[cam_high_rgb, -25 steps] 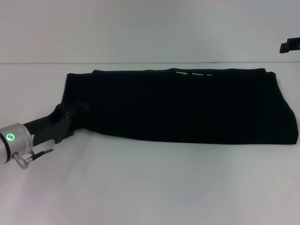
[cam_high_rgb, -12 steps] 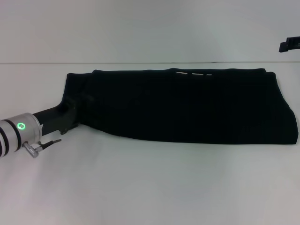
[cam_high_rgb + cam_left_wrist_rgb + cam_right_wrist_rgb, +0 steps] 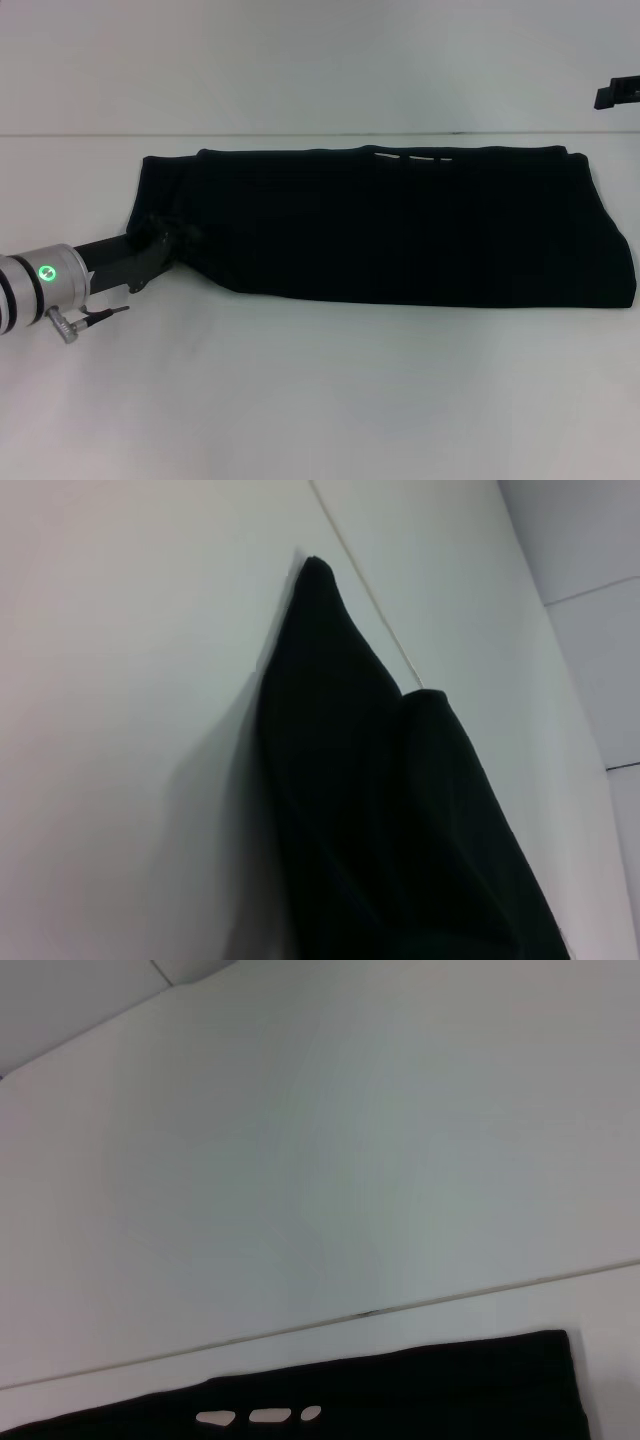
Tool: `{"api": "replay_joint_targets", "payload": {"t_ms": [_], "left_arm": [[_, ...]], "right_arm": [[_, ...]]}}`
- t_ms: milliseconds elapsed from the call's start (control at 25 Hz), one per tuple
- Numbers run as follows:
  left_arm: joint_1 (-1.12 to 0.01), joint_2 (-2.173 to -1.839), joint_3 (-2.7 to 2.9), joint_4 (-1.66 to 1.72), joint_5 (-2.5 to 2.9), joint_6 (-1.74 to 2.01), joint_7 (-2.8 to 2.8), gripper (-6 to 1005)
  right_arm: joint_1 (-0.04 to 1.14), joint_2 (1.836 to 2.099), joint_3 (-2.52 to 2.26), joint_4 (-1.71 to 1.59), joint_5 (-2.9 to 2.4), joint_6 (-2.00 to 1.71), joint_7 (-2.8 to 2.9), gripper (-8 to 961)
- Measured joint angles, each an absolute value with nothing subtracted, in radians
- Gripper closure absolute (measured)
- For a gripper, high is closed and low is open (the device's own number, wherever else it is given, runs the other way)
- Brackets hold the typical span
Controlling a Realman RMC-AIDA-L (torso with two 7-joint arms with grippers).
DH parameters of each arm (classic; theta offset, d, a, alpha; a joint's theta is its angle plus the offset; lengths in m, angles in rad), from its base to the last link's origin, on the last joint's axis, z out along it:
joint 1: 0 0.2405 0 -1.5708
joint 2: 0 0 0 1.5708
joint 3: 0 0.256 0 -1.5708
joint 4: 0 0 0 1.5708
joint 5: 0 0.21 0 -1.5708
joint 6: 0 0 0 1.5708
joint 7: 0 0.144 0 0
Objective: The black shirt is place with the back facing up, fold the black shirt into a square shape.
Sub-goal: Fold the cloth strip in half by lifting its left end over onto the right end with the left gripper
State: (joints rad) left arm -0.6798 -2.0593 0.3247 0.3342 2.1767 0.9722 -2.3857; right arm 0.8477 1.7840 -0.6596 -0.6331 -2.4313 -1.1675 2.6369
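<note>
Black shirt (image 3: 400, 225) lies on the white worktop (image 3: 320, 400), folded lengthwise into a long band running left–right across the head view, its far edge near the worktop's back edge. A few small white marks (image 3: 415, 158) show at the far edge, right of centre. The shirt's right end is wider than the left; the left end is bunched, w/ a narrower flap of cloth sticking out beyond the main fold.

Left gripper (image 3: 165, 240) comes in low from the left, arm w/ a green indicator light (image 3: 45, 271), tip right at the shirt's near-left corner, touching the cloth. Black on black there — can't tell if the fingers are apart or closed on the fabric. Left wrist view shows only cloth, raised into a pointed fold (image 3: 320, 610) above the worktop, shadow beneath.

Right gripper (image 3: 618, 94) sits up at the far right edge of the head view, well apart from the shirt; finger state can't be told. Its wrist view catches the shirt's far edge (image 3: 450, 1385).
</note>
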Motion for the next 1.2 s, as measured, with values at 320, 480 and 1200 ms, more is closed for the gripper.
{"api": "replay_joint_targets", "payload": {"t_ms": [320, 480, 1200], "left_arm": [[-0.667, -2.059, 0.337, 0.358, 2.178, 0.980, -2.292, 964], [-0.641, -2.059, 0.338, 0.393, 2.178, 0.992, -2.249, 970], [-0.512, -2.077, 0.340, 0.552, 2.176, 1.112, -2.235, 975]], "right_arm": [[0.842, 1.775, -0.660, -0.634, -2.431, -1.183, 2.638, 12], [0.840, 1.770, -0.656, -0.634, -2.431, -1.191, 2.640, 12], [0.795, 1.734, -0.604, -0.634, -2.435, -1.267, 2.646, 12]]}}
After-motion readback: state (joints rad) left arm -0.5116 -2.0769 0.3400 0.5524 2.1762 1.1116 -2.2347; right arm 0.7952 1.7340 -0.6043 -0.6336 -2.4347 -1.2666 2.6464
